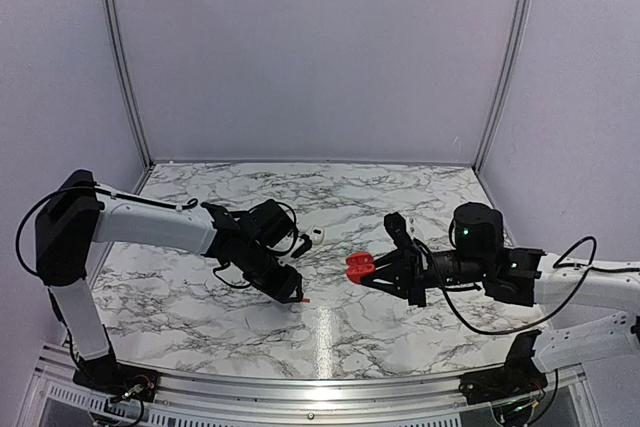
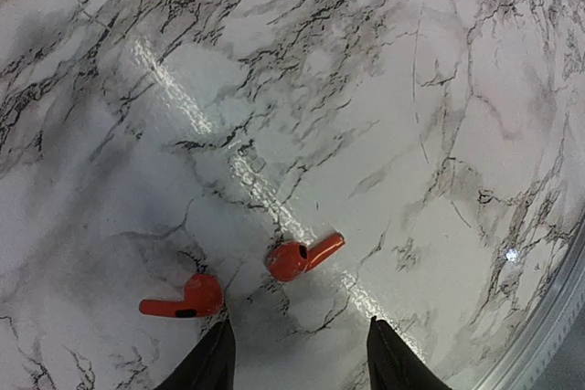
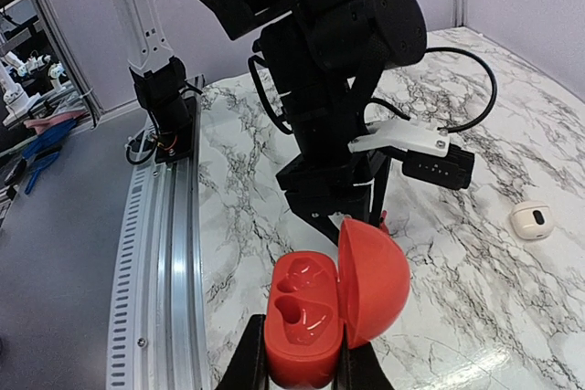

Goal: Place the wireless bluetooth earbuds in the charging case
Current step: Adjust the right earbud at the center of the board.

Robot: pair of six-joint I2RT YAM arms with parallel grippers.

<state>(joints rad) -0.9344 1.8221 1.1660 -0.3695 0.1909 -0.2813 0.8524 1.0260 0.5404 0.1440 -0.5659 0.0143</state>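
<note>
The left jaws stand apart, tips down toward the bench point(image 2: 384, 89), with one red earbud point(image 2: 302, 258) lying at their 12 o'clock, lined up for a pinch. The second earbud point(image 2: 181, 300) lies at 10 o'clock. The right jaws are clamped on the red charging case point(image 3: 306, 317), lid open and wells upward, presumably to receive them. A white earbud case point(image 3: 531, 220) lies at its 2 o'clock.
</note>
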